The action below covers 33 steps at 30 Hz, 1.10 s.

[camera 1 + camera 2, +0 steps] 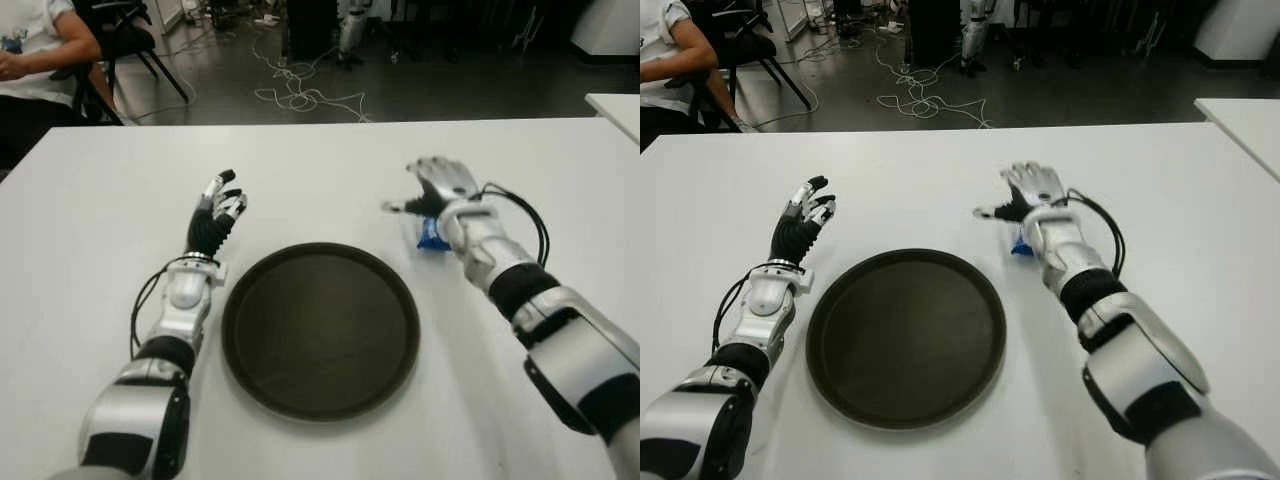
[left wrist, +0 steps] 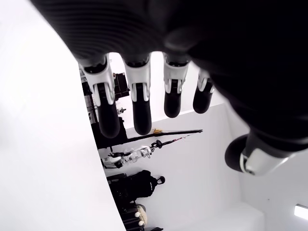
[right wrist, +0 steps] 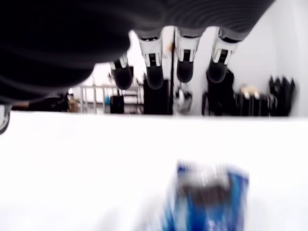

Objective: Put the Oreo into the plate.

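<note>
Oreo [image 1: 431,235] right of plate [image 1: 320,328], seemingly under right hand [image 1: 440,190].

A matt white table [image 1: 320,160] carries a dull, dark, finely textured round plate [image 1: 320,330] and a glossy blue Oreo packet [image 3: 208,195], beside hard grey-and-black plastic hands.

white table [image 1: 90,230], tangled cables [image 1: 300,95] on floor, seated person [image 1: 30,50], chair [image 1: 125,40]

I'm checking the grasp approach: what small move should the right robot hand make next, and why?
Probably lower the right robot hand and close its fingers on the Oreo pack. Its fingers are open above the pack, which lies on the table outside the plate.
</note>
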Available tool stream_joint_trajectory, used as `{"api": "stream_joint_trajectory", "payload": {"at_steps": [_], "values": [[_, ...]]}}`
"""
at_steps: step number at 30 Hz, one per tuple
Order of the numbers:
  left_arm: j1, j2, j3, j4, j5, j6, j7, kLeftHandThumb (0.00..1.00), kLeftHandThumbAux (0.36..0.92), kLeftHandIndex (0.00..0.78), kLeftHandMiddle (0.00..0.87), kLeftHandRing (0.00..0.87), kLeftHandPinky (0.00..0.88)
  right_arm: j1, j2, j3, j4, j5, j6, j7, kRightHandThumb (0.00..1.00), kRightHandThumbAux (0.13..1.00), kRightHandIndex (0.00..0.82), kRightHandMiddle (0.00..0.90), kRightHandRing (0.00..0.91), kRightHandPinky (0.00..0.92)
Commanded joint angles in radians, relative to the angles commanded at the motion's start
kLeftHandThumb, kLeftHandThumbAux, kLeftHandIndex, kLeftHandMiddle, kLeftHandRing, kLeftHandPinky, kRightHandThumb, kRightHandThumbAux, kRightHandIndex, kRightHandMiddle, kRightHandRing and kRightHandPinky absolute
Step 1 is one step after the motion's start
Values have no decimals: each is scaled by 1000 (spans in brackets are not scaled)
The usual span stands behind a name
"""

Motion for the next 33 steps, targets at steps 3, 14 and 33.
{"api": "stream_joint_trajectory", "payload": {"at_steps": [3, 14, 33], "values": [[-2, 1, 1, 5, 0, 0, 1, 615, 464, 64, 119, 139, 195, 23, -19, -8, -76, -2, 27, 26, 106, 217, 0, 0, 0, 0], [-4, 3, -2, 6, 4, 4, 4, 633, 469, 71, 115, 146, 214, 35, -11, -20, -94, -10, 81, 58, 92, 233, 0, 0, 0, 0], [0, 7, -6, 3, 11, -1, 13, 635, 465, 79, 121, 149, 214, -10, 53, -29, 111, 1, 61, 94, 101, 257, 0, 0, 0, 0]]}}
